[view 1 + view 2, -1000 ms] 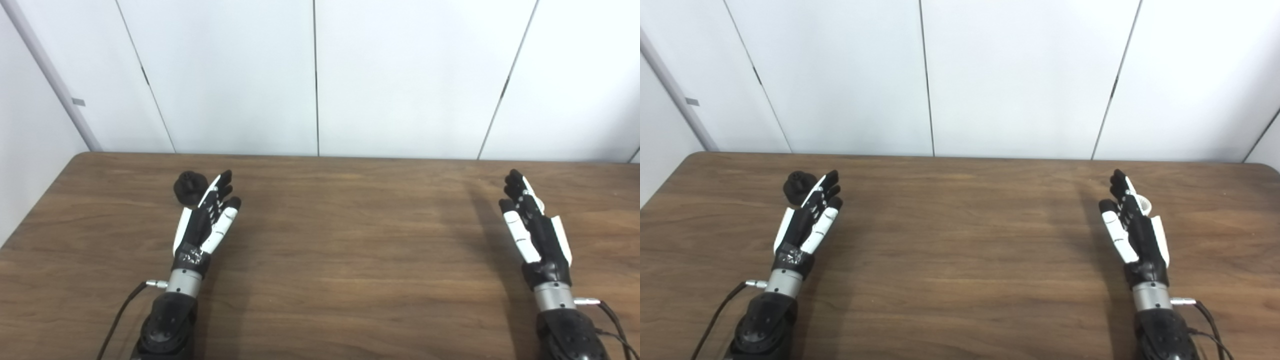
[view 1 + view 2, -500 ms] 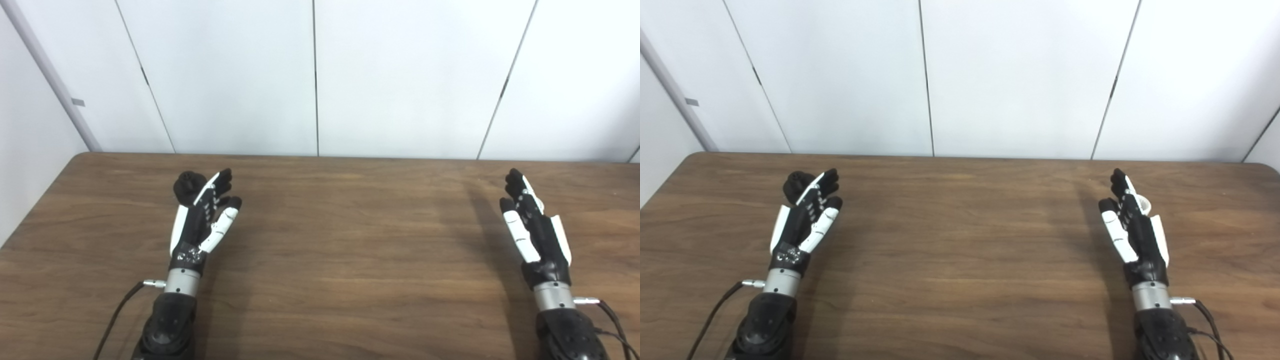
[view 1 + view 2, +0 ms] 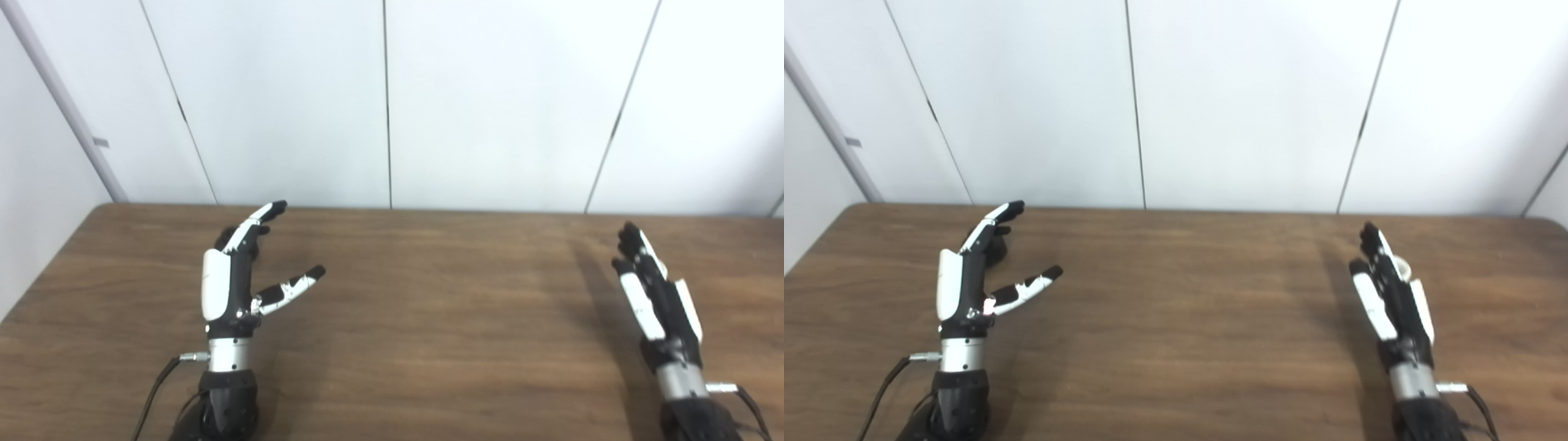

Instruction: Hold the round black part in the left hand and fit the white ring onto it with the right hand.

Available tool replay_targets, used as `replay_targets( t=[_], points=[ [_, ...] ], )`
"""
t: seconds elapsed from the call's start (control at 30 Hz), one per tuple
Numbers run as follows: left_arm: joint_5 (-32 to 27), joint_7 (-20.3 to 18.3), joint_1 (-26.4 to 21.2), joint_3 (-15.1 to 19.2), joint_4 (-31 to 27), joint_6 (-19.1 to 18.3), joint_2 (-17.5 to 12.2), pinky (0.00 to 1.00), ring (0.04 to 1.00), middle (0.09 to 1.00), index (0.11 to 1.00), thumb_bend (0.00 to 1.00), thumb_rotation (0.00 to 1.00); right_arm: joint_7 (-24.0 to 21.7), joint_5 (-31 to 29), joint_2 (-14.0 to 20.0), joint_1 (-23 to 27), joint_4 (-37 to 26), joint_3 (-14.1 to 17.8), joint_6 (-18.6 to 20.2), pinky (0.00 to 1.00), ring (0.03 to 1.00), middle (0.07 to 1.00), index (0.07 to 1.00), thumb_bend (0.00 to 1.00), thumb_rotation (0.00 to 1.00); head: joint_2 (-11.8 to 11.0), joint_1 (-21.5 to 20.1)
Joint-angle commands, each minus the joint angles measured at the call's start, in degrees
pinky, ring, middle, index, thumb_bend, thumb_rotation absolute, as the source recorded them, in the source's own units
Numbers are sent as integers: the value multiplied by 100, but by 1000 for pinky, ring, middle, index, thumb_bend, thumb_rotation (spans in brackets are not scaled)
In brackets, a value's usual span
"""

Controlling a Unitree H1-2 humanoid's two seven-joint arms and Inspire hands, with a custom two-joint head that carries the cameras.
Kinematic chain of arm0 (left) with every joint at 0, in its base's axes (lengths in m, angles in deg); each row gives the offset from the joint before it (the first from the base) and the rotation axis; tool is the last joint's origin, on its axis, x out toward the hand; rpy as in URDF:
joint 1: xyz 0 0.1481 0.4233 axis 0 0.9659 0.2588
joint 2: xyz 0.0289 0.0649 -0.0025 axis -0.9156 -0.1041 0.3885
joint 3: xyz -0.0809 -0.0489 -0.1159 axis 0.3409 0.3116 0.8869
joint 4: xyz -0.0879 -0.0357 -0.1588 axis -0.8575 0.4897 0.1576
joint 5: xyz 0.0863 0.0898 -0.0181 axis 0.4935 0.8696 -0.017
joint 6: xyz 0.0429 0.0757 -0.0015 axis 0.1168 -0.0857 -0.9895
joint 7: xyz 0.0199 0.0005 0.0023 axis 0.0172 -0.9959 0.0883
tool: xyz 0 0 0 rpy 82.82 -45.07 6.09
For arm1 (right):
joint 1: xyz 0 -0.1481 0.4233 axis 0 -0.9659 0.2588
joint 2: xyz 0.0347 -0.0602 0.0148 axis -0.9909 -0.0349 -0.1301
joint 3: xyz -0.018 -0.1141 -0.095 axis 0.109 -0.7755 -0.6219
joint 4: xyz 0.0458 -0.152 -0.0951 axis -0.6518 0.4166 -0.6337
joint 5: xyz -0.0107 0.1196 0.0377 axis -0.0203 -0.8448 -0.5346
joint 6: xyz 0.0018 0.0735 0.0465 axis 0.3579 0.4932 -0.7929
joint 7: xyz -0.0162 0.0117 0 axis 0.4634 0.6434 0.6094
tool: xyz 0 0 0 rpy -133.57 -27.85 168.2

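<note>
While the whole picture has slid downward since a second ago, so that the far edge of the table (image 3: 429, 343) sits lower in both views, that is the head camera tilting and not the furniture moving. The real change is in the left hand (image 3: 228, 283), at the lower left of the frame: it has rolled up so its white back faces the camera, and its thumb has swung wide toward the centre, leaving fingers and thumb well apart and holding nothing. It has also come over the round black part (image 3: 996, 246), which sat in plain view just up-left of the fingertips and now shows only as a dark sliver behind the fingers in the upper left. I judge this to be the opening of a grasp on that part, not yet closed. The right hand (image 3: 1390, 295), at the lower right, has kept its pose, fingers extended and spread, empty. The white ring (image 3: 1404, 267) stays on the table just beside it, peeking out at its right edge.
</note>
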Motion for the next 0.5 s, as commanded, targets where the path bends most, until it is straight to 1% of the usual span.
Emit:
replay_targets(
  t=[0.0,0.03,0.07,0.13,0.2,0.23,0.3,0.37,0.47],
  points=[
    [316,526,298,-101,518,120,-2,815,870,888,876,851,159,-41,-14,-72,-411,509,-38,-115,915,974,966,960,347,789,-20,56],
    [352,635,255,-104,621,120,-14,844,891,908,899,852,167,-54,-30,-70,-415,498,-41,-108,913,977,971,964,344,793,-21,71],
    [354,643,226,-54,694,118,-16,854,902,919,909,854,172,-64,-56,-78,-421,472,-39,-94,915,978,972,967,342,791,-38,66],
    [276,552,163,96,814,107,-40,897,938,951,937,847,163,-122,-195,-116,-428,444,-8,-62,933,981,971,964,320,750,-42,69],
    [153,457,82,244,956,106,-86,930,962,968,954,844,142,-123,-210,-128,-429,451,-7,-72,940,981,969,962,318,737,-57,80],
    [43,389,37,328,1031,108,-125,937,972,979,965,842,141,-140,-227,-127,-429,455,-15,-81,934,978,968,960,320,739,-54,106],
    [-168,247,-47,479,1161,114,-206,931,971,989,984,837,177,-160,-223,-117,-431,465,-35,-129,949,990,977,970,326,744,-46,142],
    [-374,24,-126,660,1266,90,-267,939,980,998,997,844,204,-157,-187,-108,-435,472,-51,-184,941,990,977,971,325,757,-42,171],
    [-601,-297,-249,882,1426,5,-346,939,981,998,1000,878,238,-115,-110,-113,-454,421,-65,-151,923,981,972,967,309,764,-46,237]
  ],
)
